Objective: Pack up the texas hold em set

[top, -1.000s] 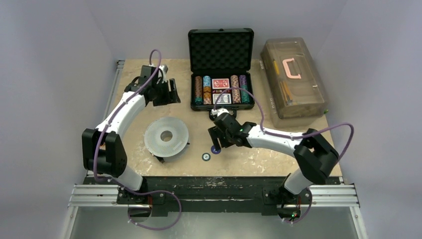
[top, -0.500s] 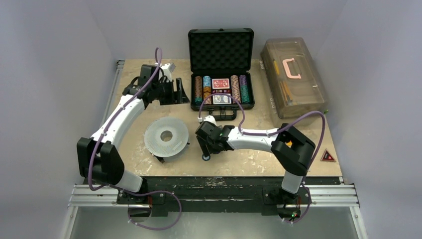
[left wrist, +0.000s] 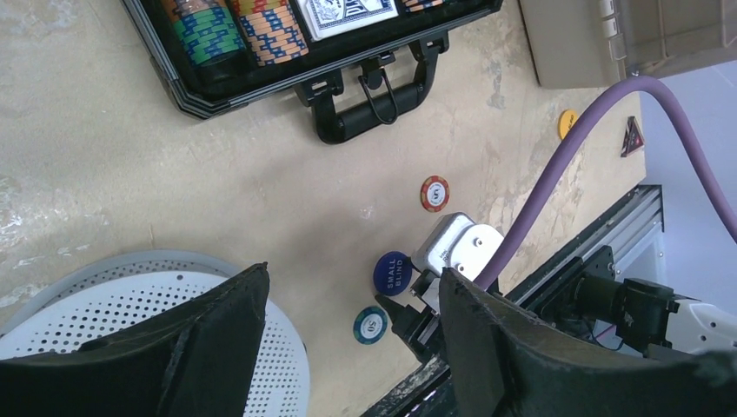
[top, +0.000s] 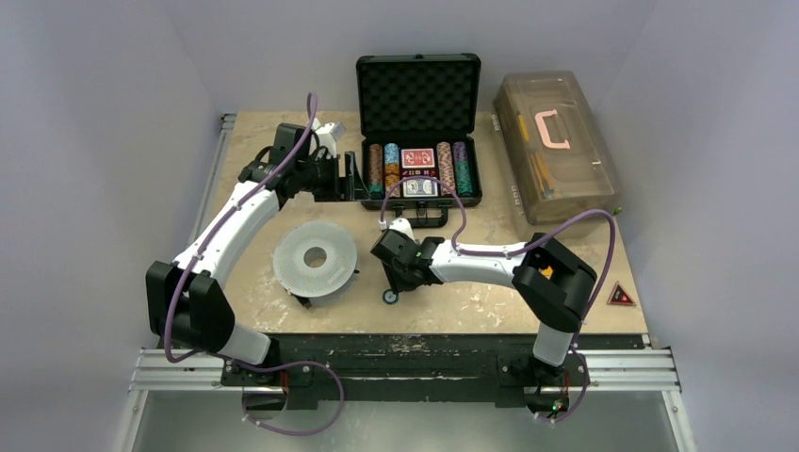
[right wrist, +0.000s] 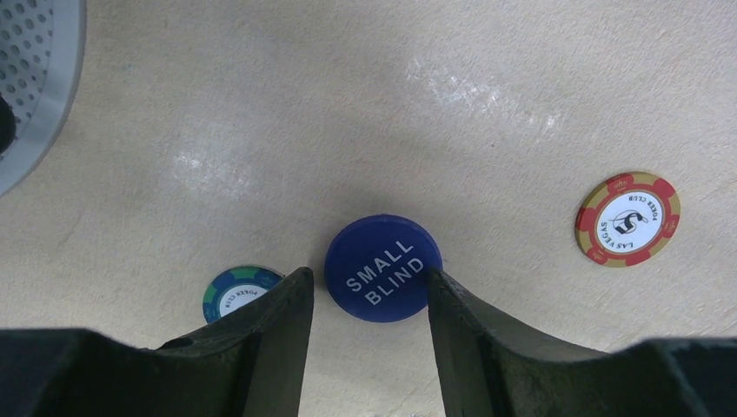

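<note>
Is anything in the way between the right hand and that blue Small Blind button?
Nothing visible. The button lies on bare table between the right hand's fingers; the green chip and red chip sit off to either side.

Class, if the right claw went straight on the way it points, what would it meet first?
Probably the blue SMALL BLIND button, lying flat on the table between the fingers of the right claw; depth is unclear.
</note>
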You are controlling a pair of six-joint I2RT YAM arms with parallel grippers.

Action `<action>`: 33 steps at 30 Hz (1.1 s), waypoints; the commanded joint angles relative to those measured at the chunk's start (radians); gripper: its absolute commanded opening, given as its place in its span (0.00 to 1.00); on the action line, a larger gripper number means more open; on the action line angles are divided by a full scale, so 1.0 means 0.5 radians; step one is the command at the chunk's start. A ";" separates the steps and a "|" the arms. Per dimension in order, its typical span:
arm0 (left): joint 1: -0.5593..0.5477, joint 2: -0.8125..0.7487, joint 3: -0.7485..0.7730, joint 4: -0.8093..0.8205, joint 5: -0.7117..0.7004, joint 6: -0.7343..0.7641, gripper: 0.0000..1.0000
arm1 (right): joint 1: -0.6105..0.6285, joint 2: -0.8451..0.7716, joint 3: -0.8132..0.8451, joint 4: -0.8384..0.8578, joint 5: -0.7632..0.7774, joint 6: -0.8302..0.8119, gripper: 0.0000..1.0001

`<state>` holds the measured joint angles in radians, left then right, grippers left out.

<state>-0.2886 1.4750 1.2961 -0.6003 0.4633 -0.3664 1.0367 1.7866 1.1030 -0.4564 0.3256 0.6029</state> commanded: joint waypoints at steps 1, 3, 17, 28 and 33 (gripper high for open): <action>0.001 -0.061 0.053 0.048 0.066 -0.028 0.69 | 0.001 -0.016 -0.037 0.042 0.007 0.061 0.48; -0.002 -0.052 0.053 0.052 0.070 -0.028 0.69 | 0.001 -0.020 -0.052 0.055 0.000 0.066 0.48; -0.036 -0.008 0.052 0.052 0.077 -0.029 0.69 | 0.002 -0.027 -0.095 0.015 0.173 0.038 0.50; -0.055 0.007 0.057 0.039 0.073 -0.022 0.68 | -0.004 -0.022 -0.190 0.138 0.008 0.079 0.49; -0.069 0.062 0.078 0.035 0.200 -0.031 0.68 | -0.005 -0.071 -0.204 0.183 0.079 0.022 0.45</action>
<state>-0.3111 1.4803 1.2961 -0.6006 0.4950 -0.3752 1.0348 1.7588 1.0294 -0.3717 0.3500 0.6209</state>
